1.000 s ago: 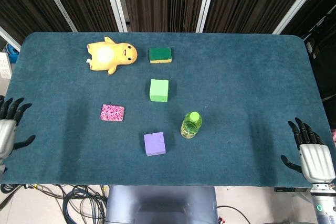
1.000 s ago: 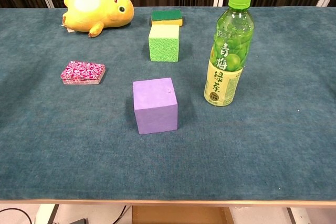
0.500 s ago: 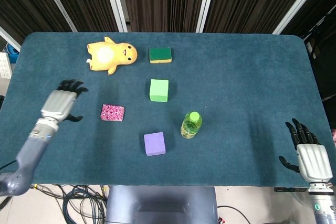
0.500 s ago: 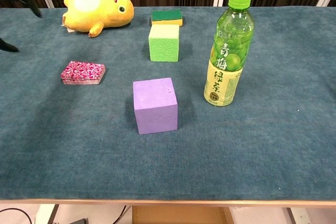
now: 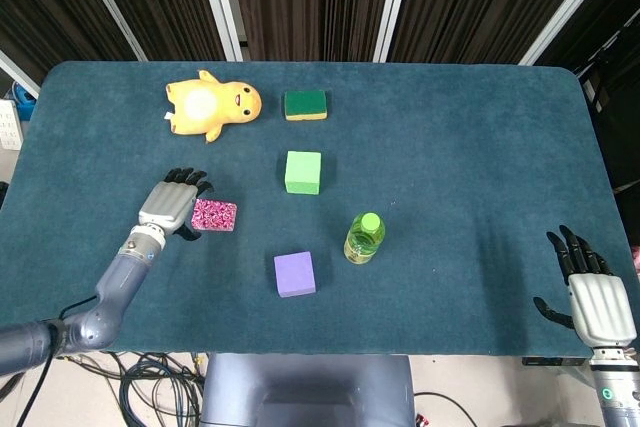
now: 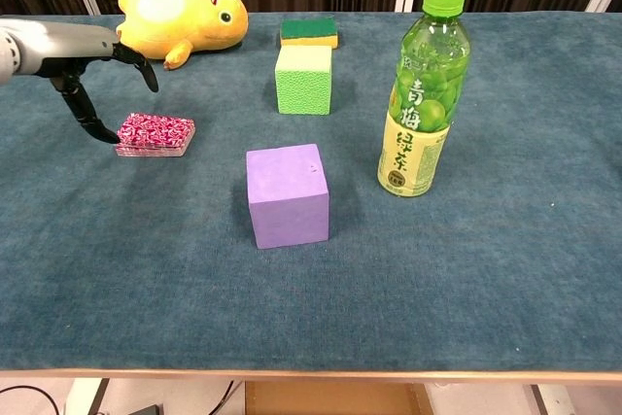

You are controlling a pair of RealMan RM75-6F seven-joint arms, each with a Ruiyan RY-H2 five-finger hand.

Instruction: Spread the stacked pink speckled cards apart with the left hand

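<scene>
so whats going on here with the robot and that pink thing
The robot's left hand has reached in beside the stack of pink speckled cards, fingers spread, at the stack's left edge. The cards are still a neat pile, not yet spread. The right hand rests open at the table's near right corner. A purple cube, green block and bottle stand nearby, untouched.

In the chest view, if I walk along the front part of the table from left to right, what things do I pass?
Left robot hand → pink speckled cards → purple block → green tea bottle.
</scene>
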